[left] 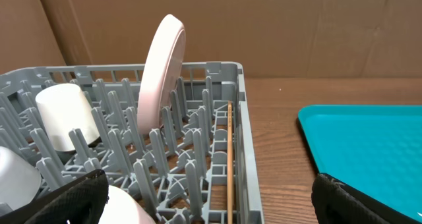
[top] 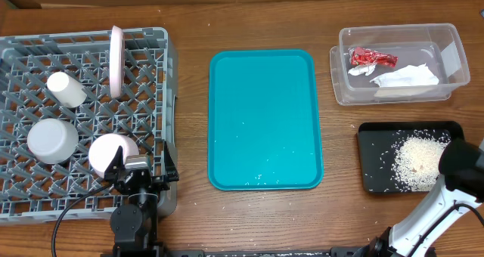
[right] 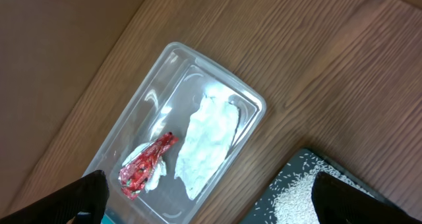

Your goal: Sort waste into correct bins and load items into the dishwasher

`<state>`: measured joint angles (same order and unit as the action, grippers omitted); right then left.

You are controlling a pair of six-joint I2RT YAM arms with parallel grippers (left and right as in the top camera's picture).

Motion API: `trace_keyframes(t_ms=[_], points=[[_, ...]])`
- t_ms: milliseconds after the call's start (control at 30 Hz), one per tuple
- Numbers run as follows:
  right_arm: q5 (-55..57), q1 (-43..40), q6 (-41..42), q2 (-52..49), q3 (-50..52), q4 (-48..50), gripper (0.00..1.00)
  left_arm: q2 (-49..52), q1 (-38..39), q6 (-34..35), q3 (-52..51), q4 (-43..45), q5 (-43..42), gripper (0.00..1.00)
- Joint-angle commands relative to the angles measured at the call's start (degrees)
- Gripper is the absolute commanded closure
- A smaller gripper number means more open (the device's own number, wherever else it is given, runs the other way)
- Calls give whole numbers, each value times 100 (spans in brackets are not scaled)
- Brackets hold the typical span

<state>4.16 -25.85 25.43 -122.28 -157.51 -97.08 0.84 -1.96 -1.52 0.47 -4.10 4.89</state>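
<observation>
Got the left hand (top: 140,165) spread wide, empty, at the lower-right edge of the grey dish rack (top: 83,41), just beside a white bowl (top: 112,153). Also racked: second bowl (top: 52,140), cup (top: 66,89), plate (top: 116,60) standing on edge. Right hand (top: 460,160) spread wide too, empty, lower right, over the black tray (top: 374,147) holding rice (top: 416,162). Upper right: clear tub (top: 446,41) with red wrapper (top: 372,57) and napkin (top: 408,77). Teal tray (top: 265,98) mid-table (top: 189,15).

Dishes (top: 51,140) in rack (top: 144,75), left; serving tray (top: 263,98), centre; wrapper (top: 370,57), napkin (top: 408,77) in tub (top: 454,38), right; rice tray (top: 374,140) before it
</observation>
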Motion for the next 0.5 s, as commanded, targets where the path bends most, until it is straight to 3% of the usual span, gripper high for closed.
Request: trace_keyframes(t_ms=[0,467], points=[[236,-4,-26,610,-109,50,0,-63,9,-87,-17,2,-44,0],[485,798,-170,1565,-109,870,0,-63,9,-87,-17,2,-44,0]])
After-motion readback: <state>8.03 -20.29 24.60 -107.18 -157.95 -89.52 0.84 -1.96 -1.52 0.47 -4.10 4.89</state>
